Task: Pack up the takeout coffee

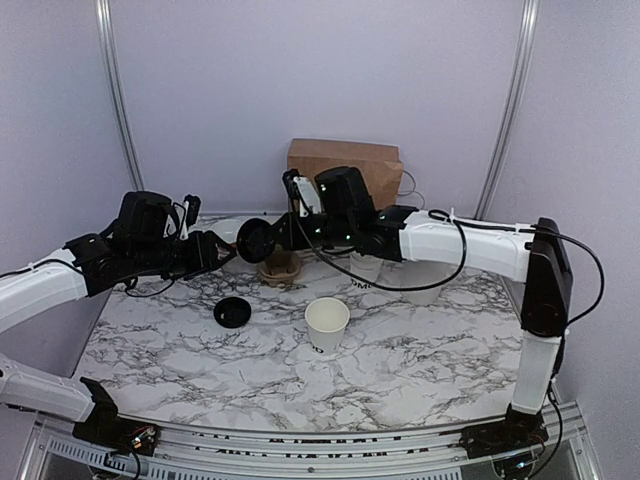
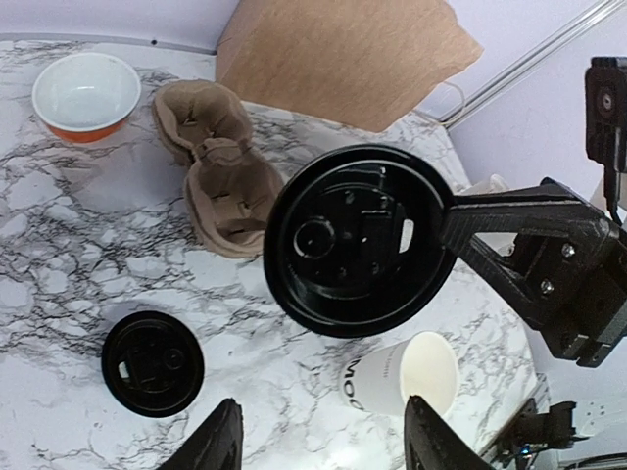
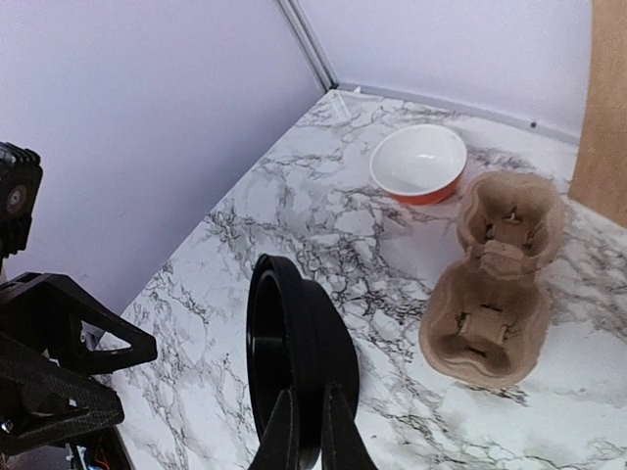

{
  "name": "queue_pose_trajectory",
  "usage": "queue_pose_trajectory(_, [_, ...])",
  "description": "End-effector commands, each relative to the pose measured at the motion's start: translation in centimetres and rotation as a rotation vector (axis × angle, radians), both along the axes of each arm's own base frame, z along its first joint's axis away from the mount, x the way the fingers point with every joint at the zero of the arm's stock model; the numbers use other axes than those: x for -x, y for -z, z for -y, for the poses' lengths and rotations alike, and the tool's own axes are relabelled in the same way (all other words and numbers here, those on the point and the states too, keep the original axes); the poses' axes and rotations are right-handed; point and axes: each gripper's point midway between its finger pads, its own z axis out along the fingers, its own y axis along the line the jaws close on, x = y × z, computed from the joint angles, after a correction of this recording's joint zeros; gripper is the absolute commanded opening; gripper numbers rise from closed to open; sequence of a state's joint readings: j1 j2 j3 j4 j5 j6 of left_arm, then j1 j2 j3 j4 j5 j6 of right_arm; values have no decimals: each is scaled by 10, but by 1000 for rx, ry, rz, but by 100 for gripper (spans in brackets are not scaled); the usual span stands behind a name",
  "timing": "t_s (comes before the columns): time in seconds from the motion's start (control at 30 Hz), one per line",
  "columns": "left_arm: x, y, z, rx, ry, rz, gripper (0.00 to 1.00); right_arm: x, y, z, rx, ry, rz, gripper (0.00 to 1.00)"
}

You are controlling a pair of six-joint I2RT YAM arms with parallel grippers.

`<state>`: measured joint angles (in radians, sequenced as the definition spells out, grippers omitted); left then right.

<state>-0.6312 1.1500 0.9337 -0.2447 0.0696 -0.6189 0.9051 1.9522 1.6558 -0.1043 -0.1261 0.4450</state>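
Observation:
No cup bears a lid in these views, so the lidded takeout coffee is not in view. My right gripper [image 1: 272, 238] is shut on the rim of a round black lid [image 1: 255, 240] and holds it on edge in the air; the lid also shows in the left wrist view [image 2: 358, 240] and the right wrist view [image 3: 294, 362]. My left gripper [image 1: 222, 250] is open and empty, close to the left of that lid. A lidless white paper cup with black lettering [image 1: 327, 325] stands at the table's middle front. A second black lid [image 1: 232, 313] lies flat to its left.
A brown cardboard cup carrier [image 1: 280, 267] lies behind the held lid, and a brown paper bag [image 1: 345, 165] stands at the back wall. An orange bowl with a white inside [image 2: 86, 93] sits at the back left. More white cups [image 1: 425, 285] stand under the right arm.

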Motion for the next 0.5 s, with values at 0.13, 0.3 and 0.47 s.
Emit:
queue_pose_trajectory(0.13, [2, -71, 39, 442, 92, -16, 57, -3, -47, 79, 219, 242, 366, 0])
queue_pose_trajectory(0.3, [-2, -99, 60, 692, 140, -71, 57, 16, -58, 103, 372, 336, 557, 0])
queue_pose_trajectory(0.47, [-4, -111, 85, 794, 185, -140, 58, 33, -66, 114, 471, 366, 703, 0])
